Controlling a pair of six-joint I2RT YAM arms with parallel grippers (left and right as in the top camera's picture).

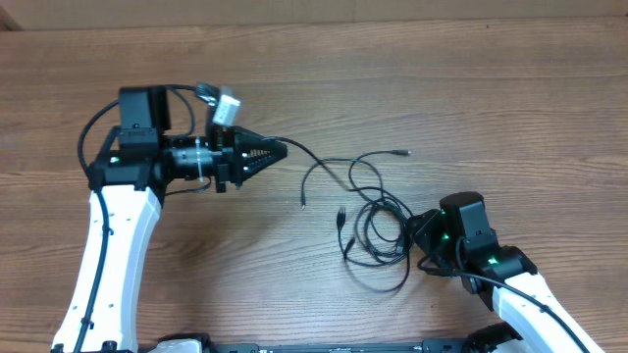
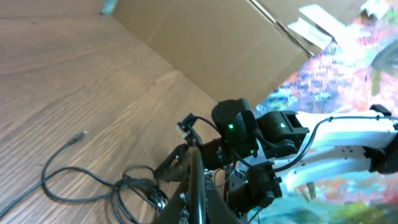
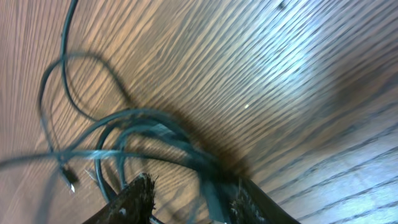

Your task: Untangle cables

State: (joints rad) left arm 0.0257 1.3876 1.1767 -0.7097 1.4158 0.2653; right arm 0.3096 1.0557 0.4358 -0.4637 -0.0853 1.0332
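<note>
The cables [image 1: 378, 230] are thin black cords in a loose knot on the wooden table, right of centre. One strand runs left from the knot, and a plug end [image 1: 402, 152] lies behind it. My left gripper [image 1: 280, 149] is shut on that strand, left of the knot. In the left wrist view the strand runs up between the closed fingers [image 2: 194, 186], with the knot [image 2: 134, 190] beyond. My right gripper [image 1: 420, 230] is at the knot's right edge. In its wrist view the fingers [image 3: 194, 196] are apart, with cable strands [image 3: 143, 124] between them.
A cardboard wall [image 2: 205, 43] stands along the table's far side. The right arm's black wrist with a green light [image 2: 236, 127] faces the left wrist camera. A loose cable end [image 1: 304, 203] lies between the two grippers.
</note>
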